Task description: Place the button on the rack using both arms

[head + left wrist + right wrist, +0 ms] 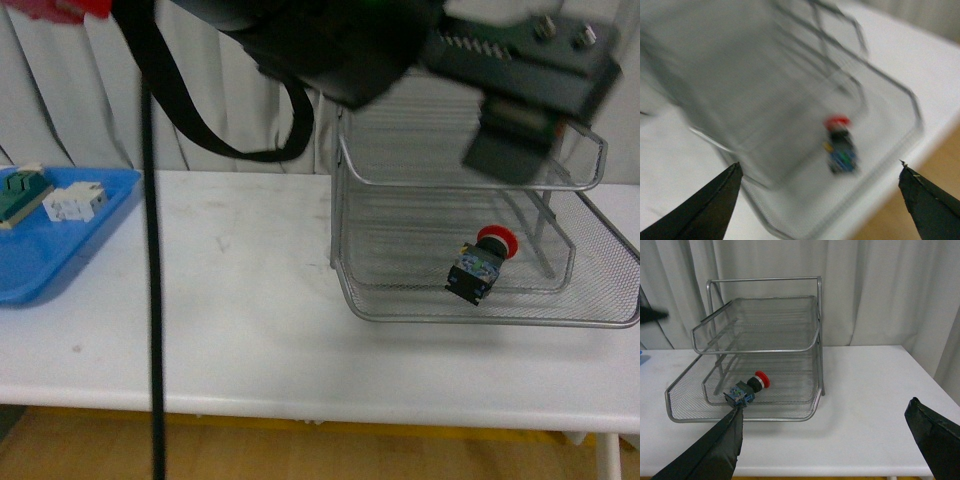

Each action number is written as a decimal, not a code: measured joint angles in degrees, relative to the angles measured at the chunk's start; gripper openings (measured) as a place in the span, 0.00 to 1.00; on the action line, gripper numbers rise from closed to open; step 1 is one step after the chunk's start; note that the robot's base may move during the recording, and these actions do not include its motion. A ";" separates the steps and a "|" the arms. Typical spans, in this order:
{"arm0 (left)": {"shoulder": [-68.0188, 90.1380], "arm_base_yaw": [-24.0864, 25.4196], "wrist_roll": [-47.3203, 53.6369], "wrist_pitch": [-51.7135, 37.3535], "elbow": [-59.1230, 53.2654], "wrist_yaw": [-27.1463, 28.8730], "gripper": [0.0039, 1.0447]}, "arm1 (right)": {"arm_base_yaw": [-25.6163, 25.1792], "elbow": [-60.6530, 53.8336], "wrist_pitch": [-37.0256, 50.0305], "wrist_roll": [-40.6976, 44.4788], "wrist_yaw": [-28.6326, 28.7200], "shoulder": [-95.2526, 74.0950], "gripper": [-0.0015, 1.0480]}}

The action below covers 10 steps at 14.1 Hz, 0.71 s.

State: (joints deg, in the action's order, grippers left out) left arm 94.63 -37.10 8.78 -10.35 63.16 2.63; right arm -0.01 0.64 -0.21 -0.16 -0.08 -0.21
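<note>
Both grippers have their fingers spread wide and hold nothing. The left gripper (819,165) hangs above the rack (480,320). Its black arm (340,50) reaches, blurred, across the top of the front view, and the left wrist picture is smeared as well. The right gripper (826,407) sits high over the table, well apart from the rack and facing it.

The table (250,300) is white, with a pale curtain (865,290) behind it and wooden floor (300,455) below its front edge.

The button (480,265) lies tilted on the mesh of the rack's lowest tier with its red cap raised, and neither gripper touches it. Far to the left, a blue tray (60,250) holds a green terminal block (20,192) and a white block (75,203) side by side.
</note>
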 joint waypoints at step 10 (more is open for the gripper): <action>-45.05 25.73 -8.57 -27.65 -51.67 9.11 0.01 | 0.00 0.00 0.00 0.00 0.04 0.00 0.94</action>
State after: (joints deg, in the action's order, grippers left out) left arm 49.58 -11.38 0.21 -38.00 11.49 11.75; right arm -0.01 0.64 -0.21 -0.16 -0.03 -0.21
